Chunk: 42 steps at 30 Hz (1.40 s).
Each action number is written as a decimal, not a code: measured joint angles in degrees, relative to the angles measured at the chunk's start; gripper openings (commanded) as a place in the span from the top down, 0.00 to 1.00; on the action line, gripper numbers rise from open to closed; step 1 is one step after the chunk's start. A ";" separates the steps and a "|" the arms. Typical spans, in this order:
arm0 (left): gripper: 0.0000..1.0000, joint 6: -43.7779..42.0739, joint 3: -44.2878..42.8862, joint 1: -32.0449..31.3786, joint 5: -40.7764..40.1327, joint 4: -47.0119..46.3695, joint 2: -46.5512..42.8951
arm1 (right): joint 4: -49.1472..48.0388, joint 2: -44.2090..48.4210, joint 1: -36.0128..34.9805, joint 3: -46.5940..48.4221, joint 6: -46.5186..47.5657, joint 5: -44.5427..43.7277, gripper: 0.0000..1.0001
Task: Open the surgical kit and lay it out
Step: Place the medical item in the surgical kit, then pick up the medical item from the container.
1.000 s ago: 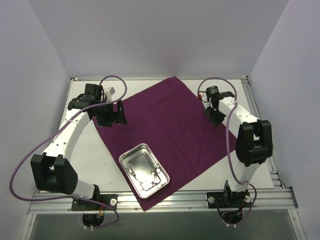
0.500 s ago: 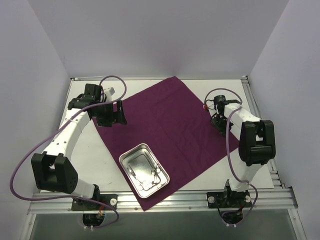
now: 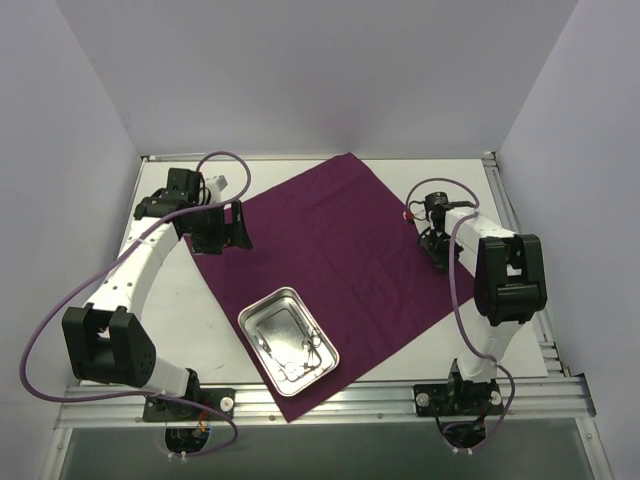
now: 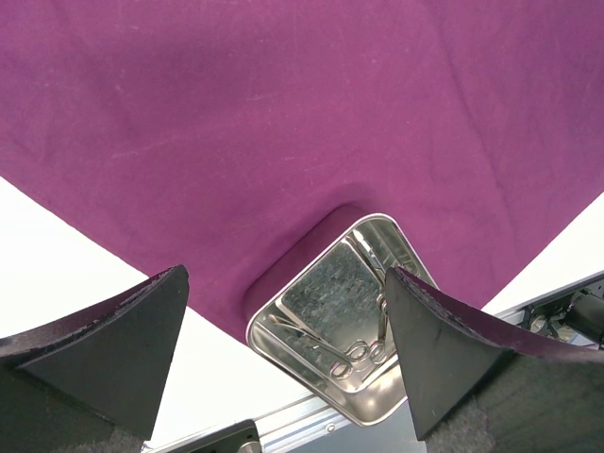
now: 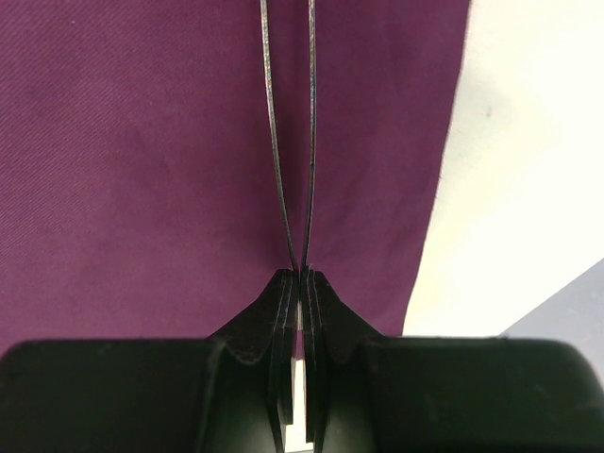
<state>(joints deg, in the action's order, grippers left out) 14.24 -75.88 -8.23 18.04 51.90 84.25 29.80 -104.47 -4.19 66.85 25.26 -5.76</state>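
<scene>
thin metal strips (image 5: 311,94) in right hand (image 5: 300,274) cut off at top edge, instruments (image 3: 300,350) in tray (image 3: 268,322) indistinct

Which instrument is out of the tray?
The thin tweezers, pinched in the right gripper above the purple cloth; the ring-handled instruments lie in the steel tray.

No writing, label, brand mark, number or sign can be read on anything here, from above or from either wrist.
</scene>
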 measured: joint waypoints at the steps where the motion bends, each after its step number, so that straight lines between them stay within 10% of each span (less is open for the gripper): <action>1: 0.06 0.00 0.00 0.09 0.02 0.00 0.00 | -0.09 -0.37 0.00 0.00 0.04 0.00 1.00; 25: 0.06 0.94 3.34 0.37 2.95 -2.01 -0.55 | 0.87 0.07 -1.09 1.88 -2.86 -4.15 0.53; 31: 0.00 4.42 8.57 -3.76 2.51 -2.47 -3.04 | 3.26 1.49 -9.53 13.05 -9.18 -6.45 0.57; 42: 0.21 18.78 11.76 -20.00 -6.54 4.92 -9.27 | 5.73 8.44 -20.09 22.10 -27.43 0.98 0.60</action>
<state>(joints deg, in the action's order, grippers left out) 33.01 -64.12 -28.23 11.51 56.82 74.98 35.53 -96.03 -24.27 88.95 -2.17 -4.78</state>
